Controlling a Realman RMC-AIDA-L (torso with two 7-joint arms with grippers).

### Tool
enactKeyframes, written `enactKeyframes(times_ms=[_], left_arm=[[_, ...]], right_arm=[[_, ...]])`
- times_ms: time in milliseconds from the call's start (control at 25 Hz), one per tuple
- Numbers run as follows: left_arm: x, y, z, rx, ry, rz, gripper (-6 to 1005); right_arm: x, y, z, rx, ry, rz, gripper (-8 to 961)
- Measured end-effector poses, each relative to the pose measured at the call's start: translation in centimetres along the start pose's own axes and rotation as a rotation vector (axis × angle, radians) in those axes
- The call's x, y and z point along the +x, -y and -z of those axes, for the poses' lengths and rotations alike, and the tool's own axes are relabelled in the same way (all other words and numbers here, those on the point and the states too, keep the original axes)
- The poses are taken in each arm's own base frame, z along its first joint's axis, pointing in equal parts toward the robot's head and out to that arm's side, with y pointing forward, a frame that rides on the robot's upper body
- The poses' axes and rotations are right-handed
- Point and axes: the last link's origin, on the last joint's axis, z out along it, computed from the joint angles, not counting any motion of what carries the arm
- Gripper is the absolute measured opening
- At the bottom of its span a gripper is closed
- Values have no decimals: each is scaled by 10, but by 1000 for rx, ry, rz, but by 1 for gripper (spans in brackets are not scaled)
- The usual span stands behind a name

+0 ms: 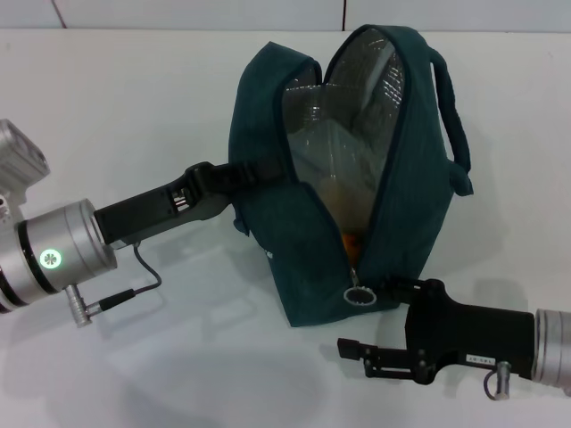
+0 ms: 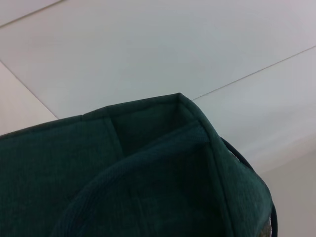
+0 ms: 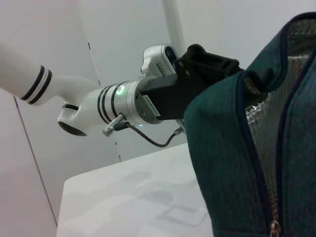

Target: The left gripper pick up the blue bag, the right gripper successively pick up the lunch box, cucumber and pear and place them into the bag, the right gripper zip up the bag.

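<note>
The blue bag (image 1: 415, 178) stands upright on the table with its zip open and the silver foil lining showing. My left gripper (image 1: 243, 172) is shut on the bag's left side near the rim, also seen in the right wrist view as the left gripper (image 3: 249, 78) on the blue bag (image 3: 222, 163). Inside, the clear lunch box (image 1: 326, 147) shows, with the orange pear (image 1: 351, 239) low by the opening. The cucumber is hidden. My right gripper (image 1: 368, 318) is open at the bag's front foot, its upper finger beside the zipper ring (image 1: 359, 294).
The white table (image 1: 134, 98) extends on all sides of the bag. One loop handle (image 1: 455, 125) hangs on the bag's right side. The lower part of the left wrist view is filled by teal fabric (image 2: 148, 173).
</note>
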Motion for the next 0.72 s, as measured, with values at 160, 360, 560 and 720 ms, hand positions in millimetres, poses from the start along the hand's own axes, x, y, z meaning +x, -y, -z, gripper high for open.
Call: enactKeyframes(times_ms=[160, 360, 560, 720], left_arm=[[0, 0, 0, -1, 0, -1, 36], [0, 0, 1, 1, -2, 1, 37], [-1, 0, 1, 2, -3, 1, 37], [0, 0, 1, 2, -4, 0, 37]], right_arm=[[-1, -1, -2, -12, -2, 6, 741], [1, -1, -1, 0, -4, -1, 739], [1, 2, 1, 22, -1, -6, 737], [1, 4, 1, 34, -7, -4, 659]])
